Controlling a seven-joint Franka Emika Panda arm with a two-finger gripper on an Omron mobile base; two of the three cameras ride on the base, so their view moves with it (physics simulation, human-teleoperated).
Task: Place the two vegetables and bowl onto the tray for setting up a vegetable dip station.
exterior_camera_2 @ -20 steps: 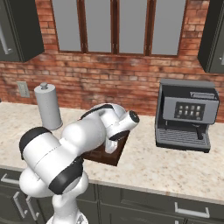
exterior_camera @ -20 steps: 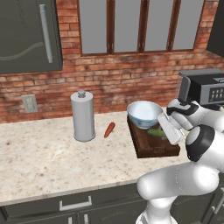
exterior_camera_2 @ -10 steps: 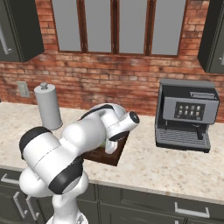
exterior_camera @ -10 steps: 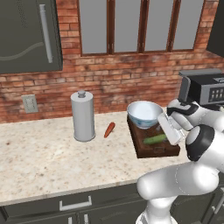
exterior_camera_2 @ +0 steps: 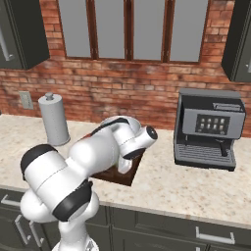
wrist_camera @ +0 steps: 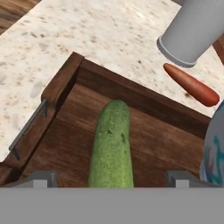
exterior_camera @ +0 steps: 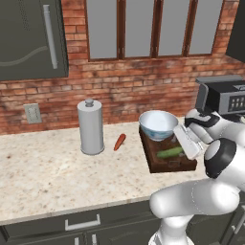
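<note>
Cucumber [wrist_camera: 111, 146] flat in tray [wrist_camera: 59, 83] — gripper [wrist_camera: 109, 177] prob. clear, jaws wide

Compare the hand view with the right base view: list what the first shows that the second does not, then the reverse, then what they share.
Hand view alone: the cucumber lying flat on the tray floor between the open gripper's fingertips, the carrot on the counter beside the canister, a sliver of the bowl, and the tray's metal end handle.

Right base view alone: the coffee machine, windows, brick wall and wall outlet.

Shared: the wooden tray, the grey canister and the speckled counter.
</note>
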